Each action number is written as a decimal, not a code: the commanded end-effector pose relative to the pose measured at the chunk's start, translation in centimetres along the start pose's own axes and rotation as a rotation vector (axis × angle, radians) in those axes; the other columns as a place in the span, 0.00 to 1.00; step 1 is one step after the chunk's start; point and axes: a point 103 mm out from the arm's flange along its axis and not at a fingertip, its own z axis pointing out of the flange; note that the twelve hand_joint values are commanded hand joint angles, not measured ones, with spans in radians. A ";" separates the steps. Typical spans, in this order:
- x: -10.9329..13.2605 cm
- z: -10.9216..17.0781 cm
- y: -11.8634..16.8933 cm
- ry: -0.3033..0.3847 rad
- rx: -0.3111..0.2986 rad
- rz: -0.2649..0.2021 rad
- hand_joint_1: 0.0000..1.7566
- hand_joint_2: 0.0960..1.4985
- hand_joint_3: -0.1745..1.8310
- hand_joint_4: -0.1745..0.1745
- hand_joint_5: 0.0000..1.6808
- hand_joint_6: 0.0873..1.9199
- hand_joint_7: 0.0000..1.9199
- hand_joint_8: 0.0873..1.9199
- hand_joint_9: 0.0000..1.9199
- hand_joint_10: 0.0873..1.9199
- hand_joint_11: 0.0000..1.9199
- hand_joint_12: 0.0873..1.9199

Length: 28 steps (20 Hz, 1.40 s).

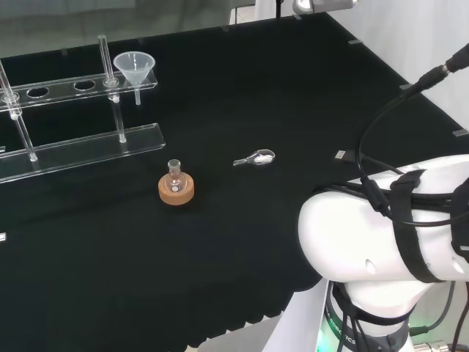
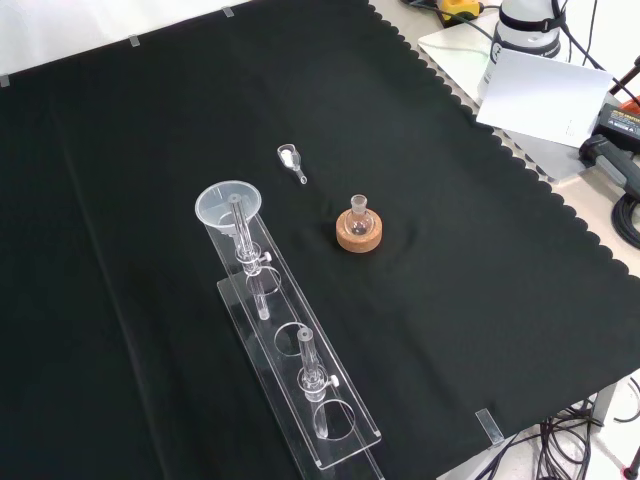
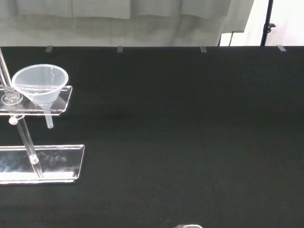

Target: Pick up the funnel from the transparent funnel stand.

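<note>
A clear plastic funnel [image 1: 134,70] sits in the end hole of the transparent funnel stand [image 1: 80,150], at the back left of the head view. In the front view the funnel [image 2: 229,205] rests at the stand's [image 2: 300,400] upper end. The wrist view has the funnel [image 3: 40,85] seated in the stand's top plate [image 3: 61,107], its spout hanging below, well away across bare cloth.
A small round flask [image 1: 174,174] stands on a cork ring [image 1: 176,191] near the cloth's middle. A small spoon-like scoop [image 1: 256,158] lies to its right in the head view. The arm's white links [image 1: 381,235] stand at the lower right.
</note>
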 end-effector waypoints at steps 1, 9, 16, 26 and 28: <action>0.0 0.0 0.1 -0.020 -0.020 -0.015 0.08 0.25 0.25 0.63 0.00 0.00 0.00 0.00 0.00 0.00 0.00 0.05; 0.1 0.6 2.1 -0.049 -0.040 -0.050 0.11 0.32 0.16 0.62 0.00 0.00 0.00 0.00 0.00 0.00 0.00 0.00; 3.3 2.8 6.5 -0.123 0.017 -0.101 0.13 0.33 0.15 0.62 0.00 0.00 0.00 0.00 0.00 0.00 0.00 0.00; 11.1 5.5 12.8 -0.126 0.038 -0.144 0.16 0.33 0.14 0.60 0.00 0.00 0.00 0.00 0.00 0.00 0.00 0.00; 11.2 6.0 13.7 -0.085 0.043 -0.139 0.16 0.33 0.14 0.60 0.00 0.00 0.00 0.00 0.00 0.00 0.00 0.00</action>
